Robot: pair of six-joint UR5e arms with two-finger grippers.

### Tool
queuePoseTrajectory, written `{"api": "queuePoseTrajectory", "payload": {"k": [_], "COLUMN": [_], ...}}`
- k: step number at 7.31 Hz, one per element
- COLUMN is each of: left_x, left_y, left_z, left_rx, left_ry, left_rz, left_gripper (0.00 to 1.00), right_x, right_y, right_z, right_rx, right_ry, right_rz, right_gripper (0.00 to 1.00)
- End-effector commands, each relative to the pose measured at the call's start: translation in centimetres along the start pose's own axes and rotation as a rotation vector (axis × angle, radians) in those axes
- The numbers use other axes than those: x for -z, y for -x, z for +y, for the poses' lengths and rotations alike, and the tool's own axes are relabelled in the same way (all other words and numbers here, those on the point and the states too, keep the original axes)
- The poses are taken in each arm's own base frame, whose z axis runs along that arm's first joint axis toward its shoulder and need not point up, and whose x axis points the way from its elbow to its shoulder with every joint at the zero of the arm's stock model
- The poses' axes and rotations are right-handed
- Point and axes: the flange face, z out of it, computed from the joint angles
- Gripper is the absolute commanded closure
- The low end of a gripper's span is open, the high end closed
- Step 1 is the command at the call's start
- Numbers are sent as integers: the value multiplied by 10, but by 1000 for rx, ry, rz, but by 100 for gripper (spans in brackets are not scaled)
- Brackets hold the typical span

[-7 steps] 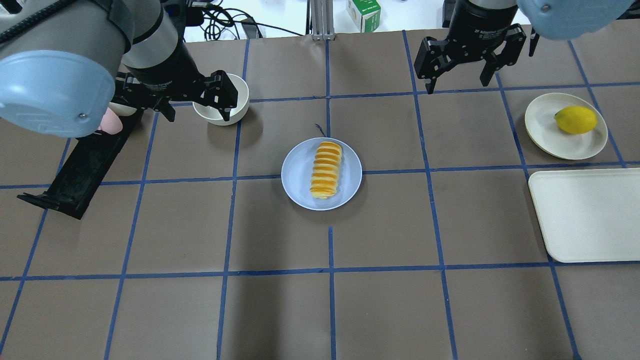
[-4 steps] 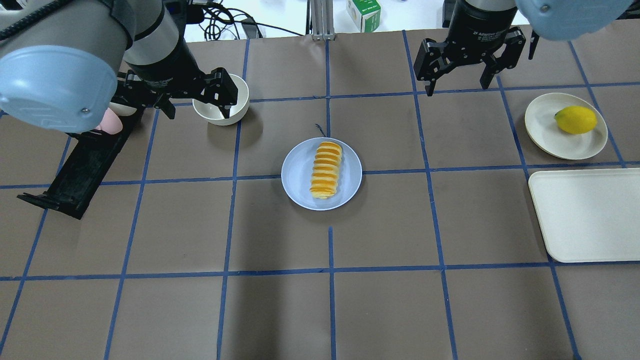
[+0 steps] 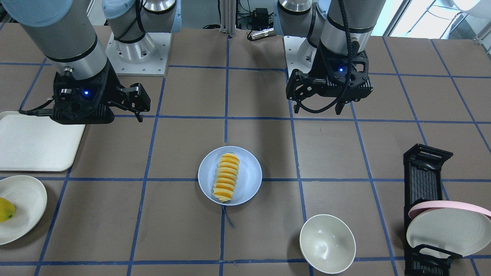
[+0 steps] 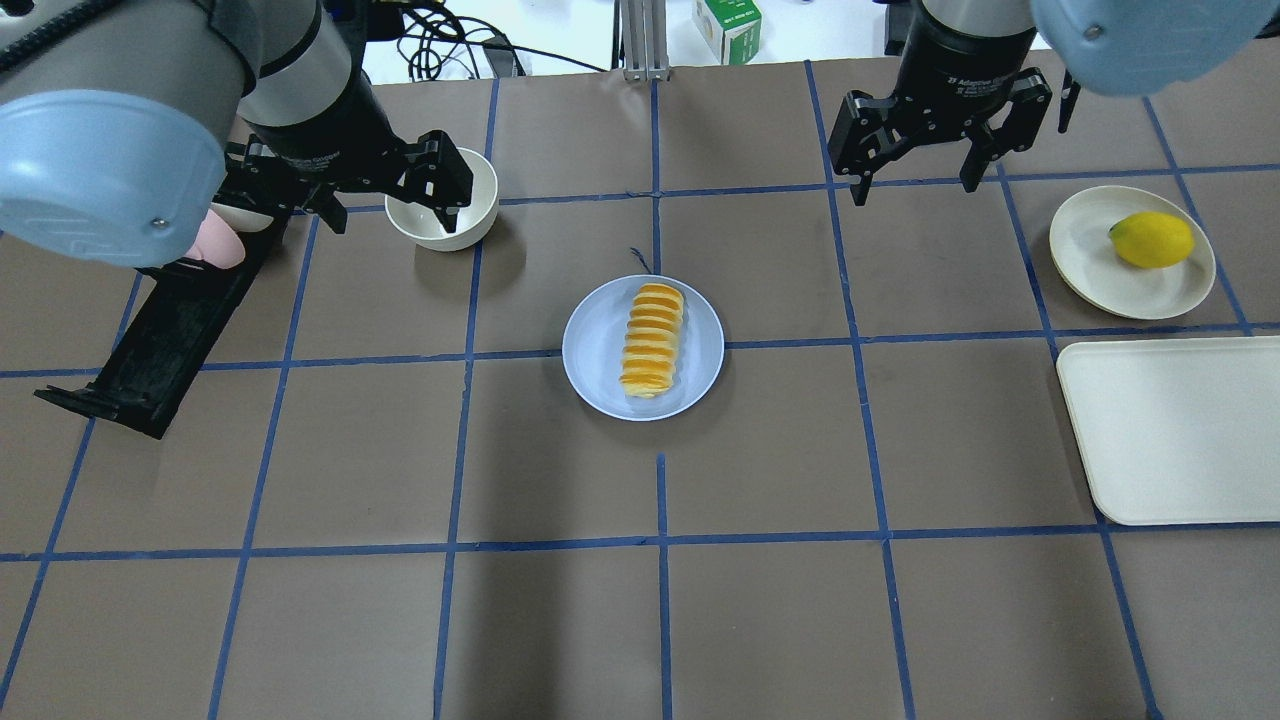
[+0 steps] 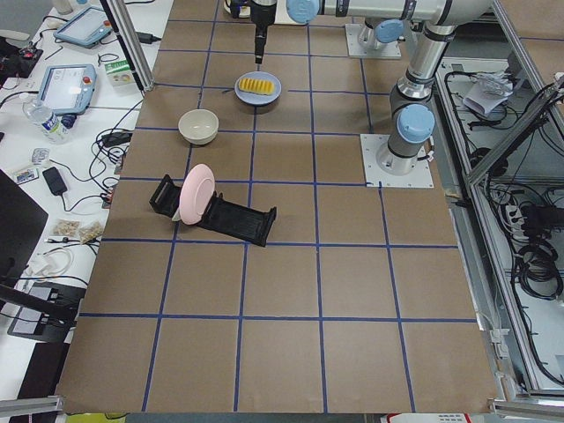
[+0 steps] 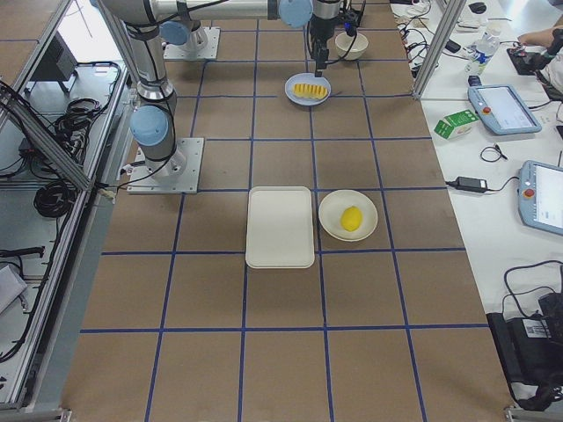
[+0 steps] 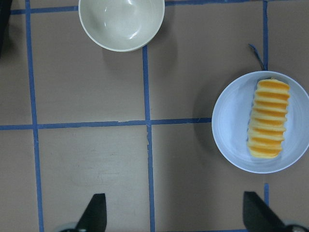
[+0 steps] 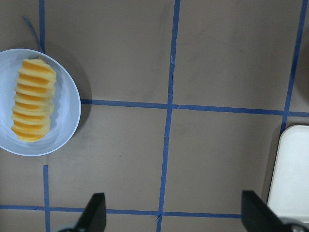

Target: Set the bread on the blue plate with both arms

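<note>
Left pincer (image 3: 315, 107): released, fingers spread wide, hanging above the table (image 4: 400, 450). I read the clock in the overhead view, with 12 pointing away from my base.
Right pincer (image 4: 917, 178): also released and spread, hanging above the table's far right part.
Blue plate (image 4: 600, 345): at the table's centre, at 4 o'clock from my left pincer and 8 o'clock from my right, well apart from both.
Bread (image 4: 652, 340): lies flat on the blue plate, running from 12 to 6, a little toward 3 from the plate's middle.
Bowl (image 3: 327, 241): white and deep, upright, at 10 o'clock from the blue plate. In the overhead view one finger of my left pincer overlaps its rim.
Cream plate (image 4: 1090, 240): between 2 and 3 o'clock from the blue plate, carrying a lemon (image 4: 1152, 240) on its far side.
Tray (image 4: 1170, 430): cream, flat, just at 6 o'clock from the cream plate.
Rack (image 4: 170, 340): black, at 9 o'clock from the blue plate. A white plate (image 3: 441, 230) and a pink plate (image 3: 447, 209) stand on edge in it.
</note>
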Motion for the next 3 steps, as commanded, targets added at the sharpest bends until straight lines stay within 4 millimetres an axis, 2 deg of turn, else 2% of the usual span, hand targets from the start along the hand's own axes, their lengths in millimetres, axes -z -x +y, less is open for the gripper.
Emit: {"api": "queuePoseTrajectory", "payload": {"k": [1,2,3], "left_x": [-2,6,3], "left_y": [0,0,3], "left_z": [2,-1,1], "left_rx": [-3,-4,-2], "left_ry": [5,-11,-5], "left_rz": [-1,0,-26], "left_gripper": [0,0,0], "right_x": [-2,-3,-3], "right_y": [-1,0,0], "right_z": [0,1,0], "right_rx": [3,3,3], "right_ry": [2,6,3], "right_rz": [6,5,5], "right_gripper": [0,0,0]}}
